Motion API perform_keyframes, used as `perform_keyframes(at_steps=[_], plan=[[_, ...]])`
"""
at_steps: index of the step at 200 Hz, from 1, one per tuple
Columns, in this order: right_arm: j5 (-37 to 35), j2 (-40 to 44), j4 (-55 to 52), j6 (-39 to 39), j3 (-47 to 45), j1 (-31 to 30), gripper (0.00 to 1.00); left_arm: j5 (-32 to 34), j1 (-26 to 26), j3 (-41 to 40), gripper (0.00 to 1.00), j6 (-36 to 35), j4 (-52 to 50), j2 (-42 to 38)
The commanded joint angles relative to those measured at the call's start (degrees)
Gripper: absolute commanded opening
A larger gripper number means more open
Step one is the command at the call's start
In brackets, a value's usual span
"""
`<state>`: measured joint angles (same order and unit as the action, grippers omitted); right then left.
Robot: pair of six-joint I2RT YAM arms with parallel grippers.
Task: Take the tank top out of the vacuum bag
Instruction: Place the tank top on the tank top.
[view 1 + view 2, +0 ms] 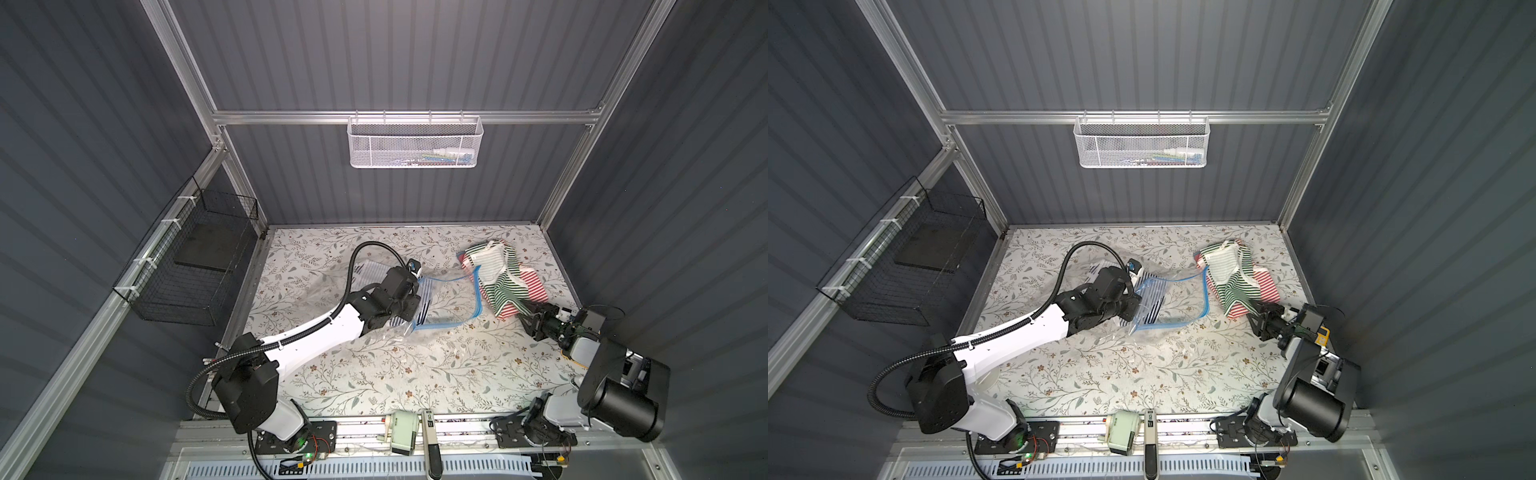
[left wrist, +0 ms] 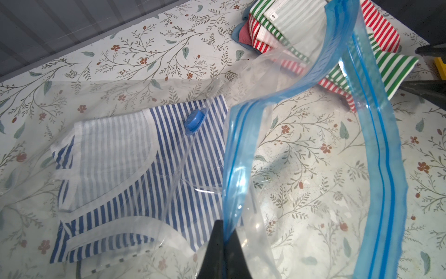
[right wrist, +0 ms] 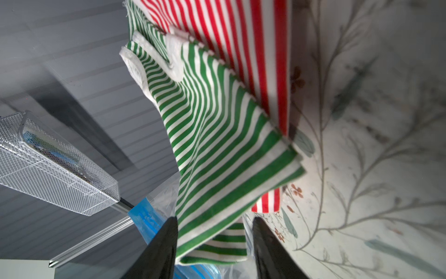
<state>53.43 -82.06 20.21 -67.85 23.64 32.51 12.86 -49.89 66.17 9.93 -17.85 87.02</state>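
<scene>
Pinching vacuum bag [image 2: 381,154], left hand [image 2: 225,232] low, outstretched.

Left arm [image 1: 316,334]: white shells, black joint housings, black corrugated conduit [image 1: 350,270] alongside. Right arm [image 1: 619,405]: black cylindrical motor housing, white link, yellow tag [image 1: 1323,335]. Left gripper [image 2: 225,232], right gripper [image 3: 214,218]: black tapered fingers. Black base plates [image 1: 322,432] on the front rail [image 1: 465,436]; green light [image 1: 308,457] near its left end.

I count one vacuum bag [image 2: 371,135] and one blue-striped tank top [image 2: 135,174]. The pile has at least one green-striped top [image 1: 503,289] and one red-striped top [image 1: 536,286]. There are two baskets: one white mesh basket [image 1: 415,143] and one black wire basket [image 1: 195,266].
</scene>
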Motion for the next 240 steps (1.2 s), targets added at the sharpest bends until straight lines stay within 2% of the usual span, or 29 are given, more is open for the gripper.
perform_keyframes(at_steps=[1,31,53,91,103,160,192,240], plan=[[-1.52,-3.52,3.13,-0.54,2.54,-0.26,0.49,-0.13,0.36,-1.13,0.00,0.39,0.27,-0.63],[-3.23,-7.34,4.91,-0.39,4.57,-0.10,0.42,0.31,0.32,-1.41,0.00,0.35,0.17,-0.87],[-4.03,-9.47,5.14,0.42,5.49,0.48,0.33,0.44,0.35,-1.40,0.00,0.13,0.12,-1.08],[-4.25,-11.56,4.56,3.31,7.91,0.97,0.05,0.88,0.32,-0.69,0.00,-0.09,-1.25,-2.15],[-4.87,-10.83,1.75,6.11,9.59,0.93,0.00,1.17,0.34,-0.87,0.00,-0.05,-1.48,-2.84],[-10.55,-4.39,-21.67,25.67,20.75,0.32,0.00,1.12,0.32,-1.67,0.00,0.35,-1.14,-3.63],[-13.12,-2.88,-27.91,32.45,25.24,-1.17,0.00,0.83,0.32,-1.70,0.00,0.35,-0.96,-3.40],[-19.35,-0.94,-31.24,37.84,26.48,-2.89,0.00,0.84,0.34,-1.81,0.00,0.35,-0.79,-3.43]])
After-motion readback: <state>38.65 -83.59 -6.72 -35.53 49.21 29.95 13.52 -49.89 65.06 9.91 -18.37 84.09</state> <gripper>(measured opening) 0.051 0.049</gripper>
